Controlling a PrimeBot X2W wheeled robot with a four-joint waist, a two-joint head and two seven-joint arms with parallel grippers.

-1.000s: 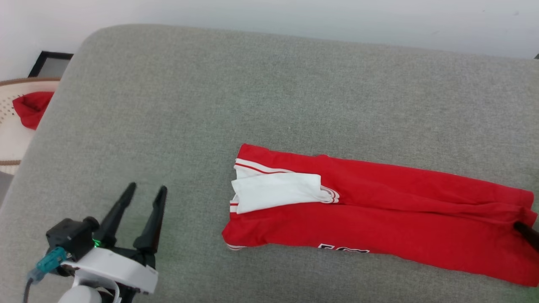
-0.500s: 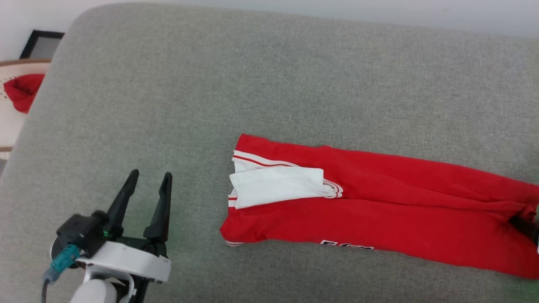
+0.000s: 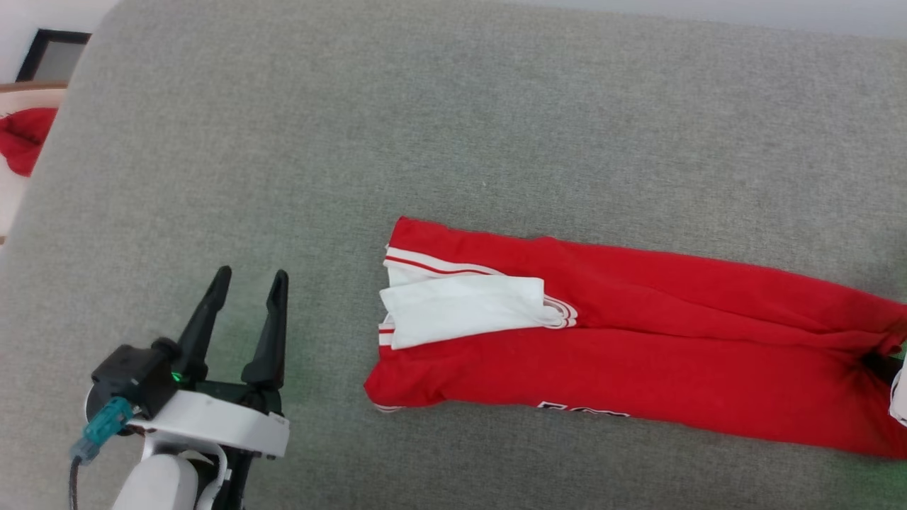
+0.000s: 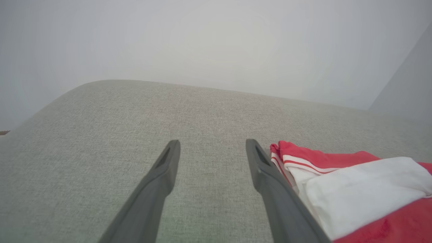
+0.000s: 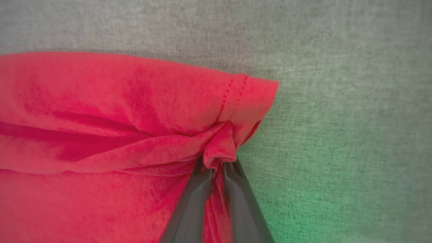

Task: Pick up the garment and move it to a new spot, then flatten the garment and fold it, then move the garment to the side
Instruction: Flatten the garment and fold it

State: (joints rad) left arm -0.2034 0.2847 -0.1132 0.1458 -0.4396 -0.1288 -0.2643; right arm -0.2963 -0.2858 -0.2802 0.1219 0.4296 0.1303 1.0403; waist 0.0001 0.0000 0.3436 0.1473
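Where both arms work (surface): grey woven cushion [image 3: 453, 106], rounded at its far corner, spreads ahead of and under the left gripper, and past the right gripper's tips.
Wall: plain pale wall [image 4: 216, 40] rises beyond the cushion's far edge, straight ahead of the left fingers.
Garment: the garment [image 3: 638, 368] lies flat on the cushion as a long red band. Its near end is off to the left gripper's right side, apart from it, and its far end reaches the right gripper.
Left gripper: left gripper [image 3: 252, 273] hovers low over bare cushion, fingers spread wide, nothing between them.
Right gripper: right gripper [image 5: 219, 165] has its fingers pressed together, pinching a bunched fold of the garment's red hem corner.
Sleeve: white sleeve [image 3: 460, 315] with striped trim is folded over the band's end nearest the left gripper.
Round thing: pale, brown-rimmed object [image 3: 8, 191], off the cushion, far to the left gripper's left.
Red scrap: small red cloth [image 3: 25, 138] lies in it.
Frame: dark frame [image 3: 53, 53] is against the wall beyond that.
Numerals: black numerals [image 3: 581, 409] peek out at the band's near edge, unreadable.
Glow: green tint [image 5: 337, 189] on the cushion beside the right fingers.
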